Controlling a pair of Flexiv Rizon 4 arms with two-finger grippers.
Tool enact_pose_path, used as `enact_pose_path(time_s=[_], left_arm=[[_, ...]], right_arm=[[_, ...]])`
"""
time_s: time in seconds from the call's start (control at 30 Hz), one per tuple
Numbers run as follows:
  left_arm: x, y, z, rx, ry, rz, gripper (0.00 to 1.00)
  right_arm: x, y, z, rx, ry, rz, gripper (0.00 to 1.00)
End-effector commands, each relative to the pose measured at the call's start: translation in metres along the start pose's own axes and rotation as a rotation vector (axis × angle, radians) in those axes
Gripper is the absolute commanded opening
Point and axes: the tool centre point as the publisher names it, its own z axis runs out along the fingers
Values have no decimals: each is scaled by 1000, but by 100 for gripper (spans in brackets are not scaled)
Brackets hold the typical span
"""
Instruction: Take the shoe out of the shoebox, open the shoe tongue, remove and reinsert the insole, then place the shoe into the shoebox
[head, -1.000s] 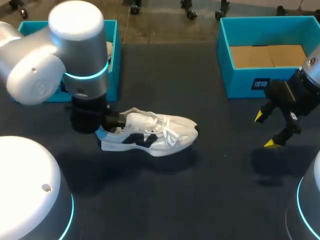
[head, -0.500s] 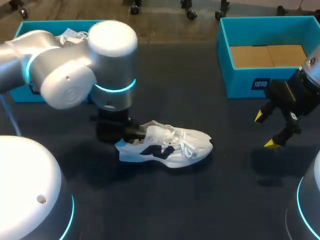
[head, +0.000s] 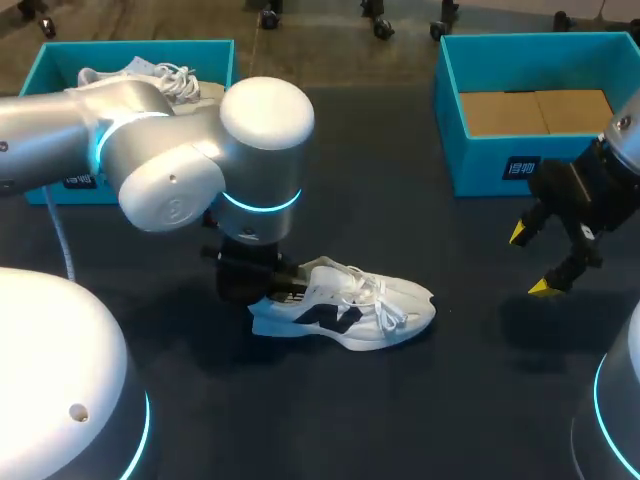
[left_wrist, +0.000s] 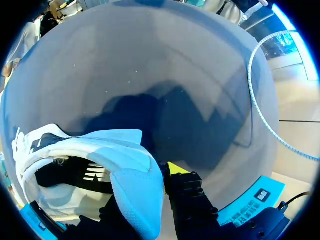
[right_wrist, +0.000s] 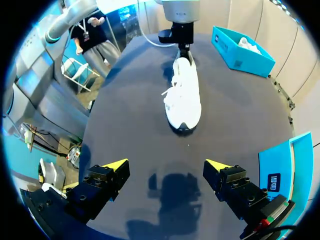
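A white sneaker (head: 345, 310) with dark side markings lies on the black table near its middle, toe pointing right. My left gripper (head: 272, 280) is shut on the sneaker's heel. In the left wrist view, the white heel collar (left_wrist: 132, 167) sits between its fingers, with one yellow fingertip (left_wrist: 175, 168) outside and the other hidden inside the shoe. The dark insole (left_wrist: 75, 175) shows inside the opening. My right gripper (head: 540, 262) hangs open at the right, well clear of the sneaker (right_wrist: 183, 97), with nothing between its fingers (right_wrist: 115, 166).
A blue shoebox (head: 50, 60) at the back left holds a second white shoe (head: 140, 76). Another blue box (head: 500, 165) at the back right holds brown cardboard (head: 535, 110). Bare table lies between the sneaker and my right gripper.
My left arm has carried the sneaker by its heel to the right and toward the front of the table. The right arm has not moved.
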Motion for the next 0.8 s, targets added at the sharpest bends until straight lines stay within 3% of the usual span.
enact_pose_path(time_s=[0.03,0.1,0.17,0.5,0.57,0.63,0.8], left_arm=[[-1,-2,3,-5,-14,1,0],[5,-4,-5,-10,-36,2,40],[10,-5,-14,-13,-58,-1,97],[34,-10,-71,35,-238,-80,100],[39,-7,-81,153,-337,-207,100],[45,-3,-86,358,-377,-286,100],[45,-3,-86,358,-377,-286,100]], right_arm=[[0,0,1,3,0,1,100],[0,0,1,3,0,1,100],[0,0,1,3,0,1,100],[0,0,1,3,0,1,100],[0,0,1,3,0,1,100],[0,0,1,3,0,1,100],[0,0,1,3,0,1,100]])
